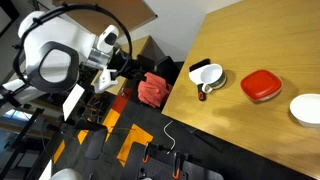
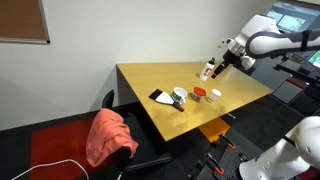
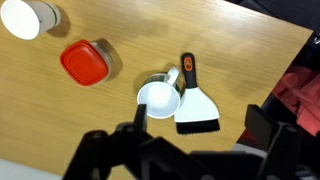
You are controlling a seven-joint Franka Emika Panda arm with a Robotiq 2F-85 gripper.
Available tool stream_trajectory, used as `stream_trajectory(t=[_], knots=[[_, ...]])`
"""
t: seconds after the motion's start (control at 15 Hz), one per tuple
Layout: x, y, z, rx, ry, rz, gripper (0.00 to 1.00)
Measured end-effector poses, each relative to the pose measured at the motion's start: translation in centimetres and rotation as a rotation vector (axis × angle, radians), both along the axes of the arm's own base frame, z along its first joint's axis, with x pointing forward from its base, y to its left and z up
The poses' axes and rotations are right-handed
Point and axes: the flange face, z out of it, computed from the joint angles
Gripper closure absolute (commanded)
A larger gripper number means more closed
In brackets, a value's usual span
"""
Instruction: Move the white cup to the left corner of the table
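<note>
The white cup (image 3: 28, 17) stands upright on the tan wooden table (image 3: 110, 130), at the top left of the wrist view, beside the red rounded-square container (image 3: 83, 62). It shows in both exterior views (image 1: 307, 108) (image 2: 215, 96), at the end of a row of objects. My gripper (image 3: 198, 125) is open and empty. It hangs high above the table near the white mug (image 3: 158, 98), well away from the cup. In an exterior view the gripper (image 1: 128, 68) is off the table's edge, and it shows small above the table's far side (image 2: 220, 60).
A white brush with black bristles and an orange-black handle (image 3: 193, 100) lies against the white mug (image 1: 207, 77). The red container (image 1: 261, 85) sits between mug and cup. A red cloth (image 2: 108, 135) lies on a chair beside the table (image 1: 152, 90).
</note>
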Motion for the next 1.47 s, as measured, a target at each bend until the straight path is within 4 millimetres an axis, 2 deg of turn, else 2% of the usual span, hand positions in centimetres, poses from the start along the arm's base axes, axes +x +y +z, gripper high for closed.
stream_trajectory(t=[0.53, 0.73, 0.87, 1.07, 1.47], knots=[[0.0, 0.0, 0.0, 0.0, 0.001, -0.001, 0.0], [0.2, -1.5, -0.7, 0.009, 0.013, -0.032, 0.0], [0.4, -3.7, -1.7, 0.013, 0.013, -0.076, 0.0], [0.6, -8.5, -4.0, 0.008, 0.002, -0.161, 0.0], [0.1, -18.4, -9.6, -0.01, 0.005, -0.236, 0.0]])
